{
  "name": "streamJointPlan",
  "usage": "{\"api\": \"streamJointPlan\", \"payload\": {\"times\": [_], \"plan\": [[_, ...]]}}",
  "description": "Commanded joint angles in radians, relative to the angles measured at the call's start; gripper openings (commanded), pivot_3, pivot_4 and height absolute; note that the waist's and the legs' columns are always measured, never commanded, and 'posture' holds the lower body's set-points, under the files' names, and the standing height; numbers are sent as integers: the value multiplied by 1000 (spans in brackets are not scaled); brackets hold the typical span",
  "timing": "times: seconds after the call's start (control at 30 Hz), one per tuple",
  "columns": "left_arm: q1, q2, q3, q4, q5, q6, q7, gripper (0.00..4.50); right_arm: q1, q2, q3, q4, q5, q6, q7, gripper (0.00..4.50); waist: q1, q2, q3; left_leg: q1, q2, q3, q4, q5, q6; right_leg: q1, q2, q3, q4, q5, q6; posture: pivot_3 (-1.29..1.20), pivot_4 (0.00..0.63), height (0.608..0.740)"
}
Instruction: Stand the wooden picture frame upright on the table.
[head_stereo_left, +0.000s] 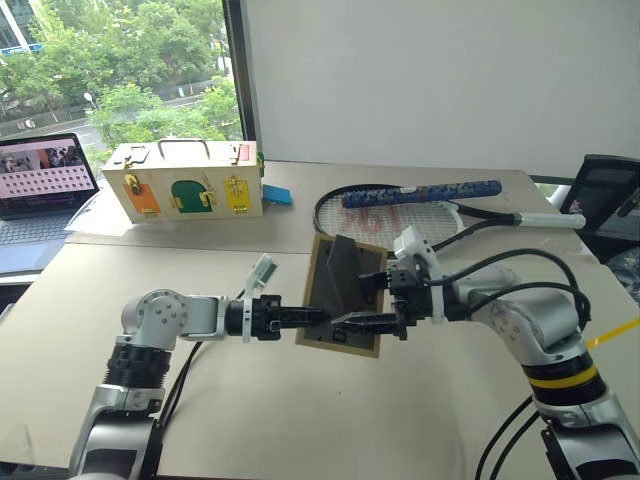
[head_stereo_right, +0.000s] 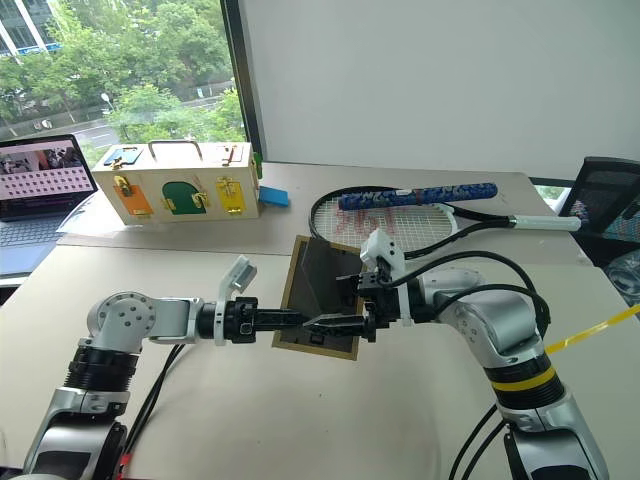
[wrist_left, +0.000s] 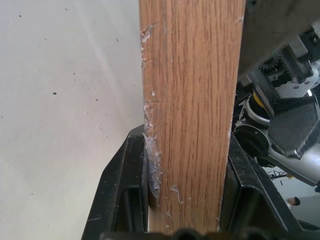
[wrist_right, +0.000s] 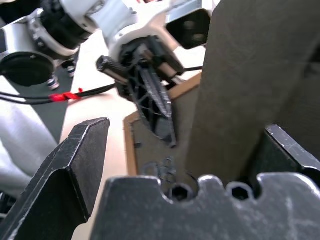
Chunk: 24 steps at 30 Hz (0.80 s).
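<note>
Step in hand, by judgement: readying the prop leg (head_stereo_left: 350, 262) while keeping the piece steady. Found the wooden picture frame (head_stereo_left: 335, 290) tilted up over the middle of the table (head_stereo_left: 250, 420), dark grey back toward the head camera, leg swung out from the board. Could not tell whether the lower edge touched the tabletop. Saw the left gripper (head_stereo_left: 318, 317) clamped narrow on the light-wood rim, one finger on each face, as shown close up in the left wrist view. Saw the right gripper (head_stereo_left: 347, 321) spread wide, fingers either side of the leg without pinching it, holding nothing. Judged the standing itself not yet done. Reckoned the next move to call for setting the leg at a good angle, lowering the bottom edge and the leg's foot onto the table together, then easing the left grip off slowly to guard against toppling. Counted one frame, one prop leg, two grippers. Counted also, at the far side, one pale wooden box (head_stereo_left: 185, 180), one racket (head_stereo_left: 400, 210), one laptop (head_stereo_left: 40, 180) and one small blue object (head_stereo_left: 277, 196).
</note>
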<state>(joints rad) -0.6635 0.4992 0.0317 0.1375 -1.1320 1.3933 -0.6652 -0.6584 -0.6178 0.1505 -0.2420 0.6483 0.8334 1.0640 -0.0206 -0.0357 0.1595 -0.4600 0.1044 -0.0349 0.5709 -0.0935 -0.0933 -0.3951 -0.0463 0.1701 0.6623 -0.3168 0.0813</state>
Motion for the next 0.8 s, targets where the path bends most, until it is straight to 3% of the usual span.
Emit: {"api": "streamJointPlan", "payload": {"times": [0.03, 0.27, 0.57, 0.67, 0.8], "plan": [[-23, -2, 40, 2, 10, -15, -38, 1159, 2, 4, -46, -53, 31, -59, 31, 4486, 0, 0, 0, 0, 0, 0, 0, 0, 0, 0, 0, 0, 0, 0, 0, 0, 150, 735], [-43, -14, 116, 97, -10, 45, -28, 1159, 95, -91, -129, -112, 52, -109, 97, 4486, 8, 0, 0, 0, 0, 0, 1, 0, 0, 1, 0, -1, 0, 0, 0, 0, 150, 735], [-125, -16, 234, 226, -67, 211, -37, 1159, 127, -257, -197, 190, -197, -395, 96, 4486, 2, -1, 1, 0, 0, -1, 2, 0, 0, 0, 0, -1, 1, 0, 0, 0, 150, 735], [-137, 9, 228, 266, -86, 221, -53, 1159, 123, -260, -212, 249, -267, -526, 66, 4486, 4, 0, 1, 0, 0, -1, 1, 0, 0, 0, 0, -1, 1, 0, 0, 0, 150, 735], [-145, 38, 166, 298, -115, 221, -81, 1159, 93, -203, -120, 331, -542, -953, -75, 4486, -10, 0, 1, 0, 0, -1, 1, 0, 0, 0, 0, -1, 1, 0, 0, 0, 150, 735]]}}
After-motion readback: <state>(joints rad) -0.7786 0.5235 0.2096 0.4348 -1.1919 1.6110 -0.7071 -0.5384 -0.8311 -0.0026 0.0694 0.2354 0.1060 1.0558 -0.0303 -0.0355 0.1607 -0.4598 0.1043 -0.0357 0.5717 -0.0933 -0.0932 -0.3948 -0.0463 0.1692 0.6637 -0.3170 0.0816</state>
